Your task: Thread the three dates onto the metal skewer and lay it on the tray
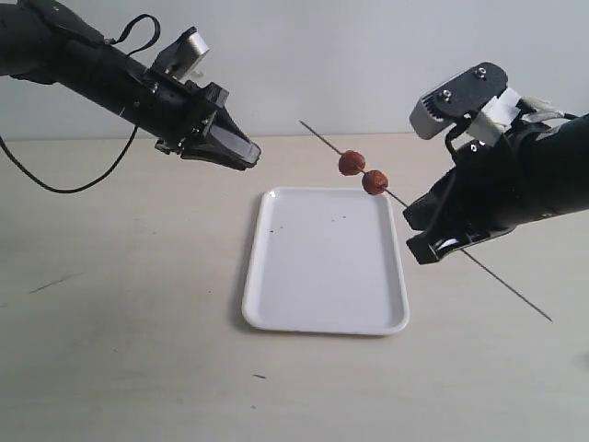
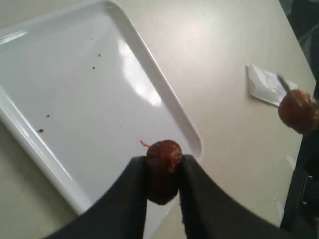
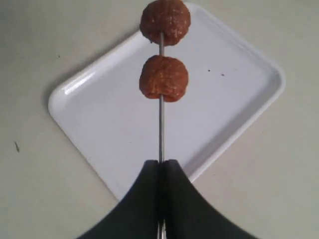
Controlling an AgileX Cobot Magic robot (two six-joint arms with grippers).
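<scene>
My left gripper (image 1: 241, 152), raised over the table (image 1: 110, 322), pinches the third date (image 2: 162, 172) between its jaws. The white tray (image 1: 276, 304) lies flat at centre. Above its far right corner, two dates (image 1: 351, 163) sit threaded on the metal skewer (image 3: 161, 134), held slanting in the air, clamped tight in my right gripper (image 3: 160, 167).
</scene>
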